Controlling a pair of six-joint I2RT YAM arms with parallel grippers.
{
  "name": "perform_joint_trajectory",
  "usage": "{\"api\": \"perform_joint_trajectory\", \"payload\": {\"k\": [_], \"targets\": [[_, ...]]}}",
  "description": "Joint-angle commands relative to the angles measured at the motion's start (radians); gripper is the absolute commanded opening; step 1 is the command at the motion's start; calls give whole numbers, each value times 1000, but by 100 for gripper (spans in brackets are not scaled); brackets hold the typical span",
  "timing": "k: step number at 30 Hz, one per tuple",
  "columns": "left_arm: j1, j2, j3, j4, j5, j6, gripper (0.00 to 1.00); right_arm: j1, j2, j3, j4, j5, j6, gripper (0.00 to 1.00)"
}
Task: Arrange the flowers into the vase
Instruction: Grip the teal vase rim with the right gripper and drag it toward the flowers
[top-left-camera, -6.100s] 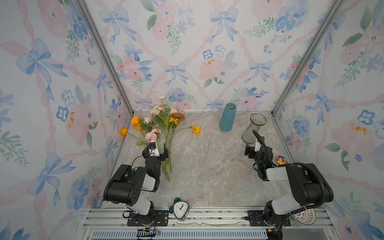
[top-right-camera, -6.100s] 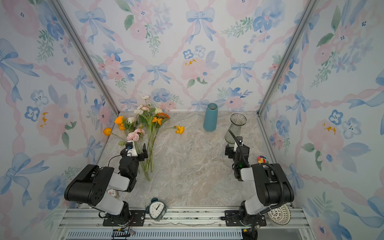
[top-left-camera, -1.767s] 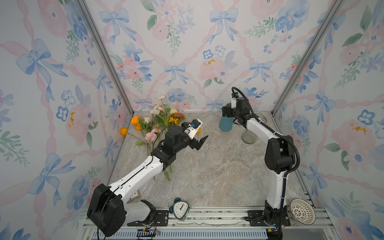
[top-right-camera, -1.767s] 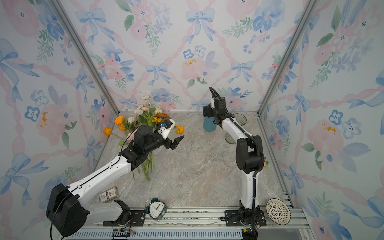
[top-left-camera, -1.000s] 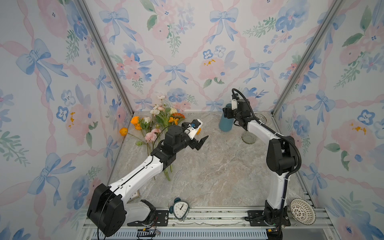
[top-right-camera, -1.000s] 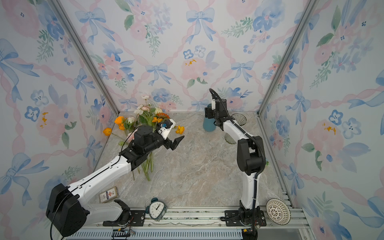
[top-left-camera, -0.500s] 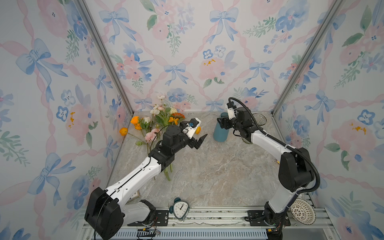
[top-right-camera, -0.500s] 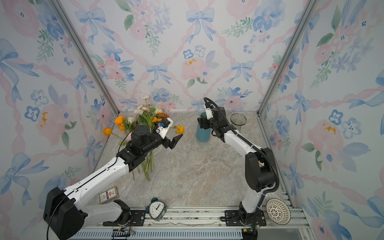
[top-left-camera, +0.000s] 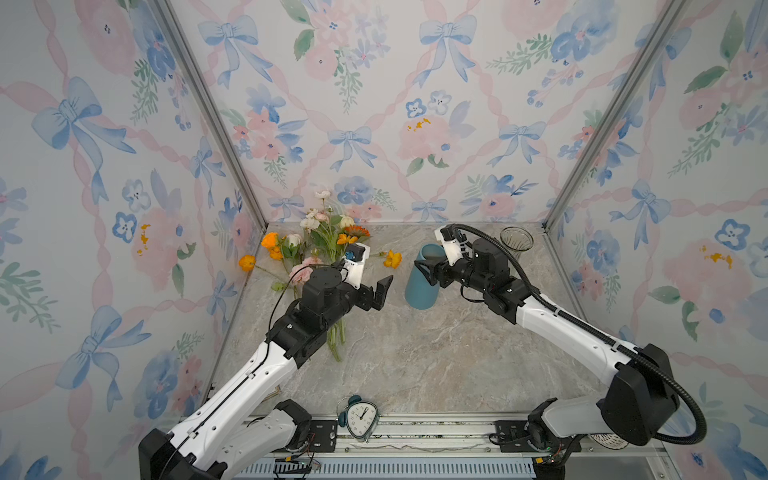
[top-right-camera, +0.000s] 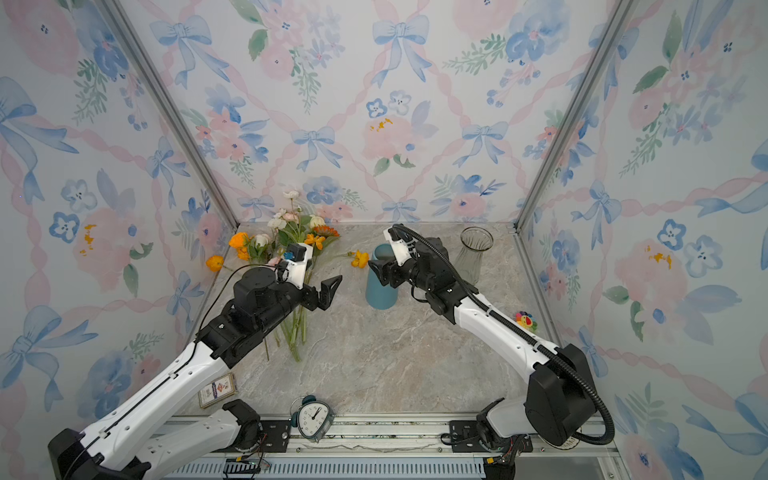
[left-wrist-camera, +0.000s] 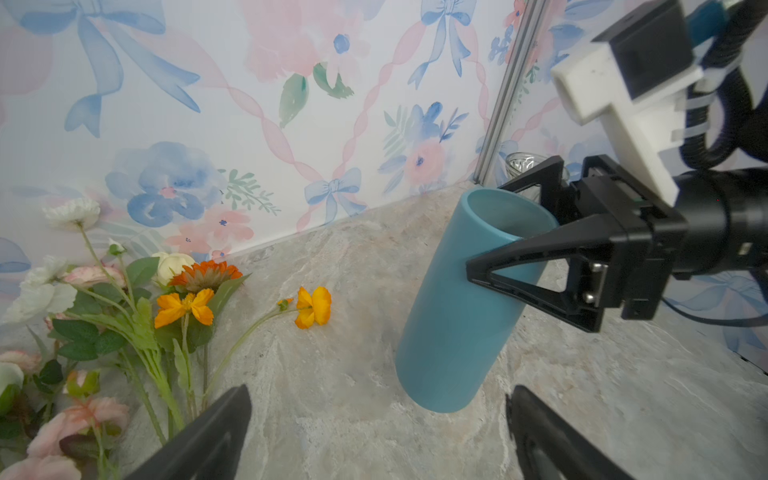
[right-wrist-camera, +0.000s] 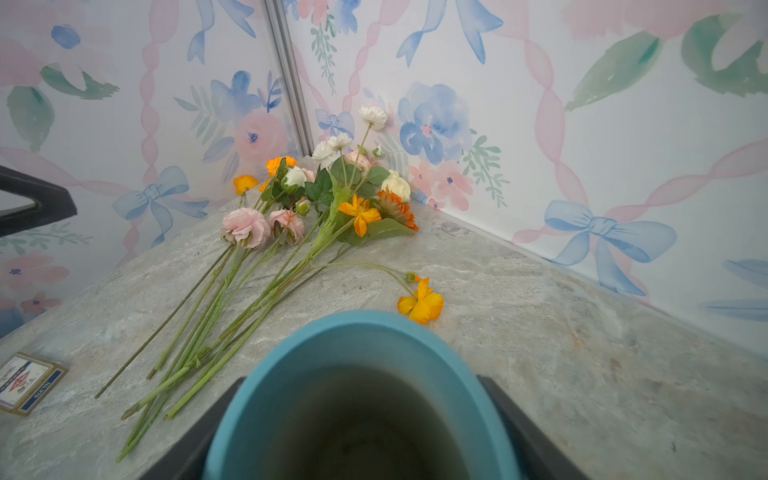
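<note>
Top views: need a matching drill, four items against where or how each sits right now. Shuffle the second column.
Things
1. blue vase
2. glass vase
3. flowers
4. alarm clock

Places or states
a. lying flat at the back left, blooms toward the wall corner
b. at the front, against the front rail
c. clamped near its rim by the right gripper
d. standing free in the back right corner, empty

Pairs: 1-c, 2-d, 3-a, 4-b
</note>
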Motion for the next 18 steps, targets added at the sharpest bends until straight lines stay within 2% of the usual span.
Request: {"api": "perform_joint_trajectory", "payload": {"k": [1, 4, 9, 18], "targets": [[6, -32, -21, -149, 129, -56, 98, 35, -41, -15, 189, -29, 3, 44], [6, -81, -57, -154, 226, -70, 98, 65, -18, -46, 226, -33, -6, 44], [6, -125, -86, -187, 211, -82, 98, 88, 3, -60, 256, -22, -14, 44], [6, -94, -75, -194, 210, -81, 98, 112, 17, -95, 286, -11, -36, 44]]}}
